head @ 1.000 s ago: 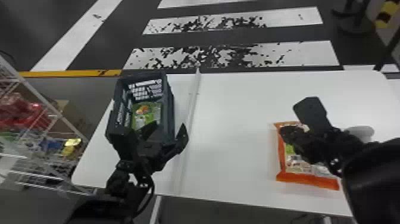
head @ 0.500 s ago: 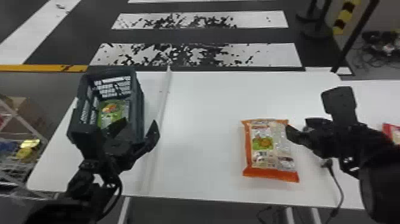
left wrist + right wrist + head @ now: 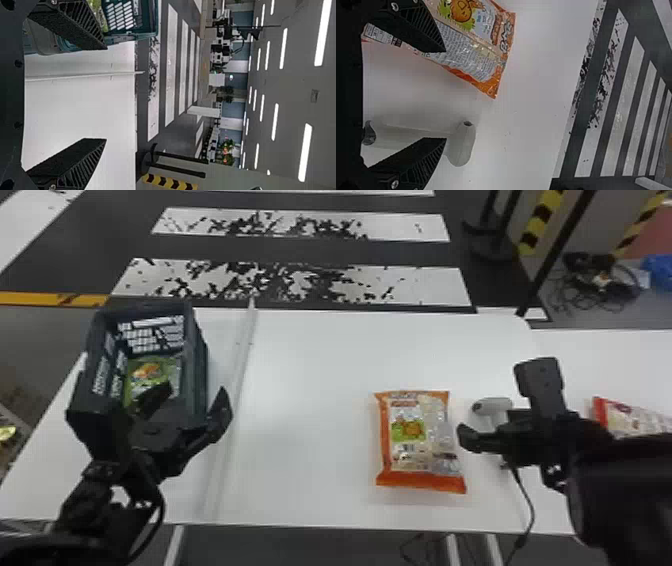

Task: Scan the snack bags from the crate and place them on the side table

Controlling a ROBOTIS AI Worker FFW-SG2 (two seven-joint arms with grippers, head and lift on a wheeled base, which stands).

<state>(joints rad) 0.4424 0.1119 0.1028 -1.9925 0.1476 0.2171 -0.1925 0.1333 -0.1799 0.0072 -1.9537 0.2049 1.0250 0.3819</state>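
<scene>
Right gripper [image 3: 499, 404] above white table [image 3: 310, 415]; striped floor [image 3: 425, 285], seemingly worn.

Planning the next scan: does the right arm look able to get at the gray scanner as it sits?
Probably yes: the right gripper is open and empty close by, and nothing lies on the scanner. The orange bag beside it might get brushed by one finger.

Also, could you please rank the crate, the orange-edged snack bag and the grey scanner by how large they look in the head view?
1. Crate
2. Orange-edged snack bag
3. Grey scanner, judged by its visible part, since it is partly hidden
</scene>
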